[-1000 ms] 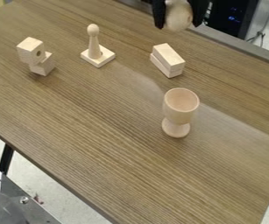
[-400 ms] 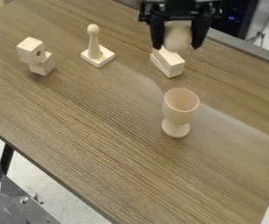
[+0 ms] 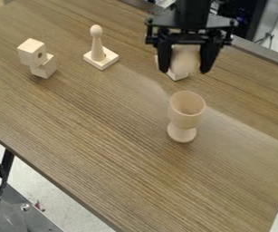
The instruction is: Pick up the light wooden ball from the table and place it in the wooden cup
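Note:
The black gripper (image 3: pixel 184 70) hangs at the upper right of the camera view, shut on a pale wooden egg-shaped piece (image 3: pixel 185 59) between its two fingers. Just below it a wooden goblet (image 3: pixel 186 111) stands upright, its round bowl facing up and apart from the held piece. Behind the held piece, a stack of pale wooden blocks (image 3: pixel 178 76) is mostly hidden.
A wooden peg on a square base (image 3: pixel 101 58) stands at the upper left of centre. Further left are two joined or stacked wooden blocks (image 3: pixel 33 52), the upper with a hole. The brown table (image 3: pixel 117 149) has its front edge running diagonally at lower left.
The gripper has come in from the top edge, moving down the view with the egg-shaped piece, and now covers much of the block stack. The goblet has not moved.

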